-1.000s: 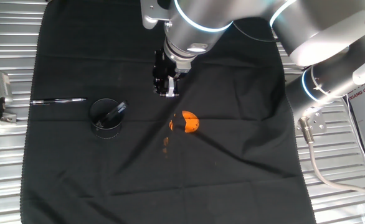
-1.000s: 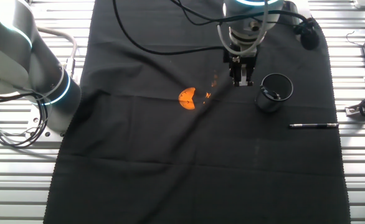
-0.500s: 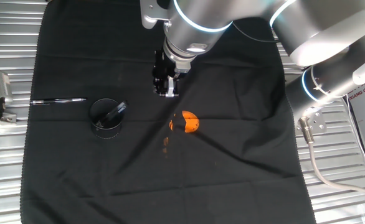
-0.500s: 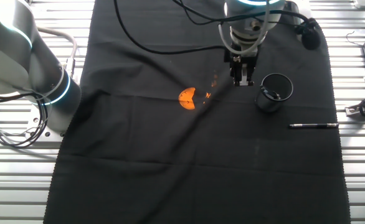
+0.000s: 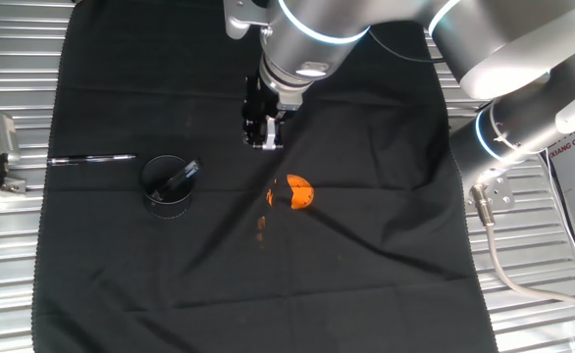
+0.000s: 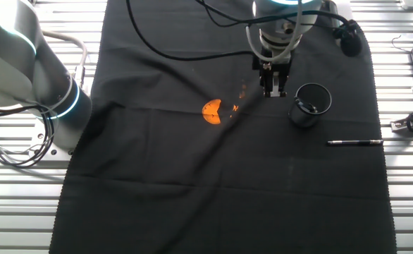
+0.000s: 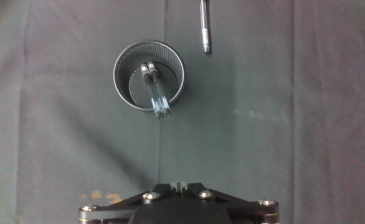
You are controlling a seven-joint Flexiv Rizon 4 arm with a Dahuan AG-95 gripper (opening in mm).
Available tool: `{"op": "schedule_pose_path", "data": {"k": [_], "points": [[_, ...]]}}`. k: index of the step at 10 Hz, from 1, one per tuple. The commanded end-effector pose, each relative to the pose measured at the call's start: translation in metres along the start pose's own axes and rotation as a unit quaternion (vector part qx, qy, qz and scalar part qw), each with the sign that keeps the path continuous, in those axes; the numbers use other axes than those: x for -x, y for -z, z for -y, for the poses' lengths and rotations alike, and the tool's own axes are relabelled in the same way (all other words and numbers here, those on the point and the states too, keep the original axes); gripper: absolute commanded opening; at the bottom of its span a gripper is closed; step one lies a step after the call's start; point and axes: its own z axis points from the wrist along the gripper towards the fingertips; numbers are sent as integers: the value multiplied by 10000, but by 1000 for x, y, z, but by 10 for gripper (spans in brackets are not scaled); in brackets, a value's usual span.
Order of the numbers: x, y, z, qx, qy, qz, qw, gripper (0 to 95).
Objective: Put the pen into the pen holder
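The pen (image 5: 91,158) is long, slender and dark with silvery glints. It lies flat on the black cloth just beyond the pen holder (image 5: 168,186), a short round black cup. Both show in the other fixed view, pen (image 6: 354,142) and holder (image 6: 311,104), and in the hand view, pen (image 7: 205,25) and holder (image 7: 149,76). Two shorter dark sticks lean inside the cup. My gripper (image 5: 262,139) hangs above the cloth, well away from the pen, between the cup and an orange object. Its fingers are together and hold nothing. It also shows in the other fixed view (image 6: 273,89).
A small orange object (image 5: 299,192) with a few orange crumbs lies on the cloth near the gripper. A metal clamp (image 5: 1,137) stands off the cloth's edge near the pen. The robot's arm (image 5: 503,59) reaches over the far side.
My gripper has shifted very slightly, a few pixels upward in both fixed views. The pen, the holder and the orange object have not moved.
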Motion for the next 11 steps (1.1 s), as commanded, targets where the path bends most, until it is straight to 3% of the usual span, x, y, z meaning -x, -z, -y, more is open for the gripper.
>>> {"op": "schedule_pose_path", "data": {"k": [1, 11], "points": [[0, 1, -1, 15, 15, -24, 10000, 0], [-1, 2, -1, 16, -29, -48, 10000, 0]]}}
